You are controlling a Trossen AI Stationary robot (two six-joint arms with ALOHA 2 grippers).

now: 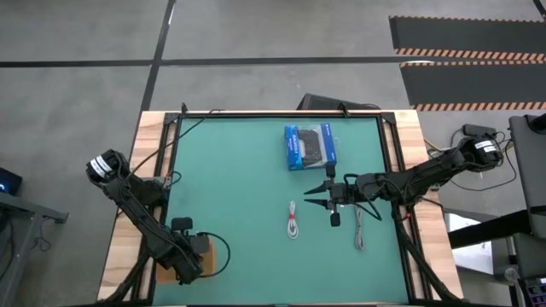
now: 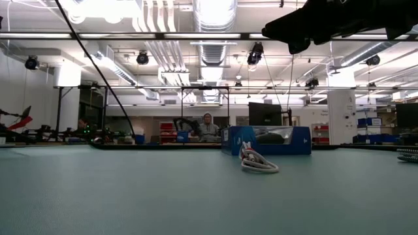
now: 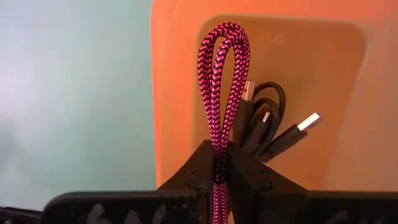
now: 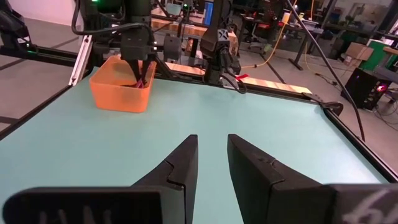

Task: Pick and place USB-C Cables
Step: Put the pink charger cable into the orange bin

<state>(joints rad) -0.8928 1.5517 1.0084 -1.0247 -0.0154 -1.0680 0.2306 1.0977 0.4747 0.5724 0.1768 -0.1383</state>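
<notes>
High view. Left gripper [image 1: 183, 263] sits over the orange bin [image 1: 217, 256] at the near-left corner of the green table [image 1: 230, 170]. Right gripper [image 1: 317, 194] hangs mid-table, fingers spread. White cable [image 1: 293, 220] lies just ahead of and to one side of its tips, long axis running toward the near edge. Grey cable [image 1: 359, 228] lies back beside the right wrist, same long axis. A short dark piece [image 1: 335, 219] sits close under the right gripper; can't tell whether it is a cable or part of the arm. Blue box [image 1: 309, 146] on the far side of the gripper. Right arm is much the nearer to both loose cables.

Low view. White cable [image 2: 258, 162] is a low coil flat on the table, in front of the blue box [image 2: 266, 140]. An arm is overhead, clear of the table. A person sits far back in the room.

Left wrist view. Fingers clamped narrow on the red cable [image 3: 222, 93], its loop standing straight out past the tips over the bin [image 3: 180, 74]. Black cable [image 3: 267, 121] already lies inside, directly beyond.

Right wrist view. Fingers [image 4: 177, 168] part-open, nothing between them; bare table ahead. Bin [image 4: 121, 90] far across, left gripper [image 4: 139, 78] dipping into it.

Judgement: release of the red cable looks due; the white one is the right arm's likeliest pick.
</notes>
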